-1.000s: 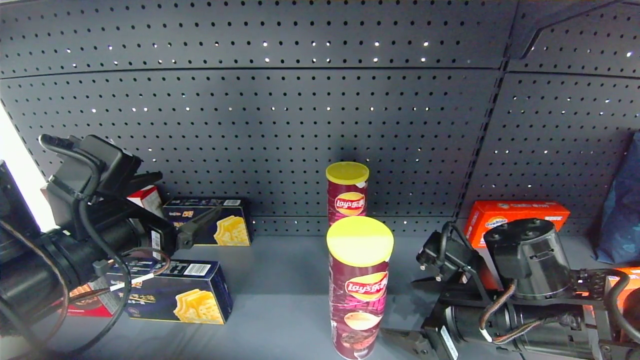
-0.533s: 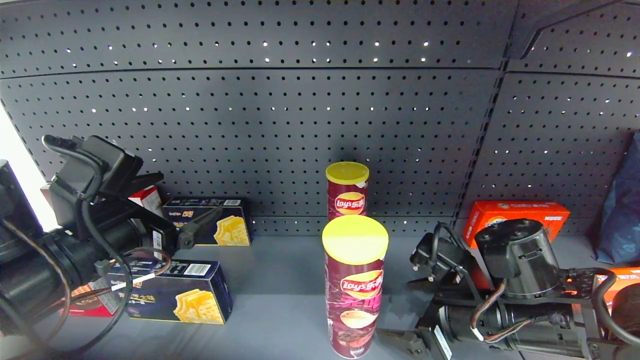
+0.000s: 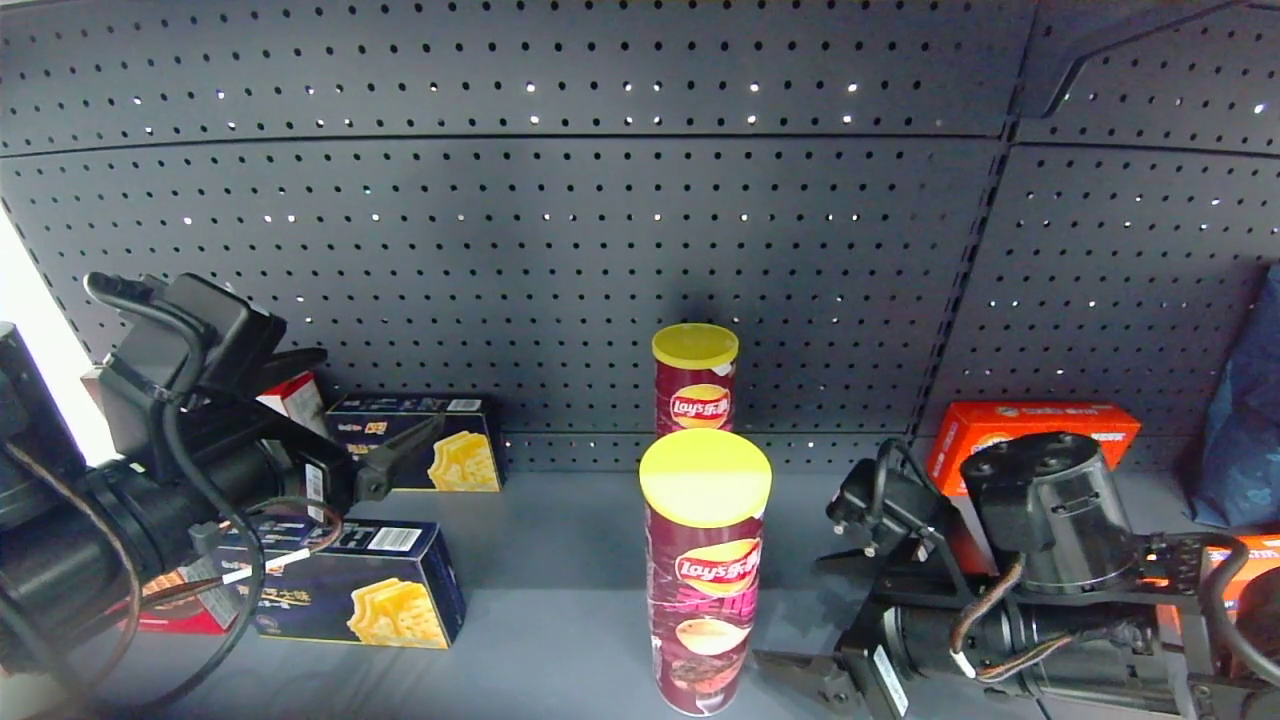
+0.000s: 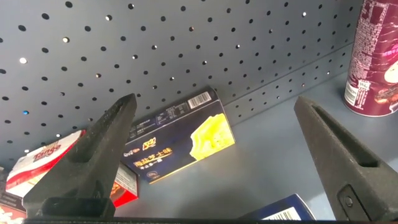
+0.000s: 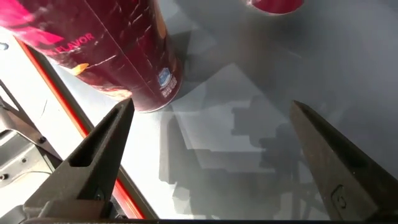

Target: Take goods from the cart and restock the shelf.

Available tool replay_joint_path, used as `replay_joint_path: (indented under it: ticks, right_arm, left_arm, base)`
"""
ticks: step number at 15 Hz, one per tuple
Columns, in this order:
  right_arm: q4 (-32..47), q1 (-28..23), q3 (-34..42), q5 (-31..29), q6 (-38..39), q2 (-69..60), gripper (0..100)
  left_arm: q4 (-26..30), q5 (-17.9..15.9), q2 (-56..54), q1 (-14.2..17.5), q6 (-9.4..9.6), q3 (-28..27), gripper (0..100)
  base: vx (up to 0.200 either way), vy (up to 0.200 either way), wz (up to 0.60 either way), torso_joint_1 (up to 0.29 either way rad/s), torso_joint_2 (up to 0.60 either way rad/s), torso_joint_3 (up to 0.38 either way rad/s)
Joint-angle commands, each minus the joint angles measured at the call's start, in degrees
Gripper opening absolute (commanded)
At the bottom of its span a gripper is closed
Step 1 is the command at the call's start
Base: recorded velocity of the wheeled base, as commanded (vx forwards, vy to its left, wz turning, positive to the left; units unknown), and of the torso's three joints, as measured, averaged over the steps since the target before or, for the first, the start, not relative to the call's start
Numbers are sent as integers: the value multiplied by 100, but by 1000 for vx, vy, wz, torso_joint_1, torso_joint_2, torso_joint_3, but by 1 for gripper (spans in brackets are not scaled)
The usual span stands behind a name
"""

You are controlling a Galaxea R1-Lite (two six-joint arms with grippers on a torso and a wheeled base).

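Front can (image 3: 705, 590): upright near shelf (image 3: 560, 560) edge. Right claw (image 5: 208, 121): apart, just beside it. Left claw (image 4: 216, 102): apart, empty. Advice: withdraw straight back; it likely tips easily.

The grey shelf (image 3: 560, 560) carries the front chip can (image 3: 705, 590), upright just beside the right gripper (image 5: 211, 106), and the rear chip can (image 3: 694, 385) farther back by the pegboard. The far cracker box (image 3: 430, 445) lies just ahead of the left gripper (image 4: 216, 102). The near cracker box (image 3: 360, 590) lies under that arm. An orange box (image 3: 1030, 430) lies beyond the right arm.
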Motion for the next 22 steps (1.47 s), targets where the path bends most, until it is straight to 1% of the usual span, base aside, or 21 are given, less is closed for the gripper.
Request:
replay_joint_path:
  ticks: [1, 3, 4, 5, 6, 7, 8, 9, 10, 11, 12, 13, 14, 15, 16, 17, 18, 19, 20, 21, 22]
  right_arm:
    - [1, -339, 144, -71, 27, -682, 100]
    - [10, -1121, 214, -238, 159, -1736, 100]
    - [10, -1305, 276, -264, 167, -1982, 100]
    - [27, -1842, 513, -282, 159, -2694, 100]
    - [27, -2246, 724, -290, 150, -3160, 100]
    - [27, -2527, 953, -466, 159, -3600, 100]
    - [27, -2668, 1120, -616, 167, -3890, 100]
    - [45, -2817, 1515, -871, 167, -4514, 100]
    - [45, -2896, 1717, -950, 159, -4777, 100]
    - [53, -3142, 2209, -1073, 159, -5419, 100]
    - [53, -3468, 2499, -1090, 159, -5806, 100]
    - [62, -3881, 2772, -1055, 159, -6166, 100]
    - [80, -4259, 3062, -1011, 167, -6544, 100]
    - [124, -4478, 3370, -976, 176, -6931, 100]
    - [220, -4549, 3642, -967, 176, -7353, 100]
    - [642, -4522, 3704, -967, 167, -7915, 100]
    - [1003, -4513, 3704, -967, 167, -8205, 100]
    - [1855, -4505, 3704, -967, 220, -8820, 100]
    - [1811, -4505, 3704, -871, 343, -8759, 100]
    - [1873, -4434, 3704, -493, 387, -8785, 100]
    - [2180, -4355, 3704, -290, 361, -8794, 100]
  left_arm:
    - [-6, 1, -30, 0, 1, -4, 100]
    - [-6, 1, -311, 0, 1, 14, 100]
    - [2, 1, -434, 0, 1, 22, 100]
    - [11, 1, -759, 0, -8, 58, 100]
    - [20, -8, -970, 0, -8, 154, 100]
    - [20, -8, -1225, 0, -17, 277, 100]
    - [29, -17, -1445, 0, -25, 392, 100]
    - [29, 9, -1893, 0, -25, 734, 100]
    - [29, 27, -2130, 0, -25, 919, 100]
    - [82, 132, -2746, 0, -25, 1358, 100]
    - [249, 361, -3167, 0, -25, 1648, 100]
    - [530, 572, -3633, 0, -25, 1938, 100]
    - [952, 660, -4187, -9, -25, 2290, 100]
    - [1497, 660, -4767, -9, -25, 2501, 100]
    - [2208, 660, -5365, -9, -17, 2589, 100]
    - [3043, 660, -5971, -9, -17, 2536, 100]
    - [3413, 660, -6252, -9, -17, 2483, 100]
    - [4265, 660, -6832, -9, -17, 2325, 100]
    - [4669, 660, -7166, -9, -17, 2264, 100]
    - [4810, 669, -7360, -9, -25, 2290, 100]
    - [4819, 651, -7369, -9, -25, 2299, 100]
  base:
    - [0, 0, 0, 0, 0, 0]
    - [0, 0, 0, 0, 0, 0]
    - [0, 0, 0, 0, 0, 0]
    - [0, 0, 0, 0, 0, 0]
    - [0, 0, 0, 0, 0, 0]
    - [0, 0, 0, 0, 0, 0]
    - [0, 0, 0, 0, 0, 0]
    - [0, 0, 0, 0, 0, 0]
    - [0, 0, 0, 0, 0, 0]
    - [0, 0, 0, 0, 0, 0]
    - [0, 0, 0, 0, 0, 0]
    - [0, 0, 0, 0, 0, 0]
    - [0, 0, 0, 0, 0, 0]
    - [0, 0, 0, 0, 0, 0]
    - [0, 0, 0, 0, 0, 0]
    - [0, 0, 0, 0, 0, 0]
    - [0, 0, 0, 0, 0, 0]
    - [0, 0, 0, 0, 0, 0]
    - [0, 0, 0, 0, 0, 0]
    - [0, 0, 0, 0, 0, 0]
    - [0, 0, 0, 0, 0, 0]
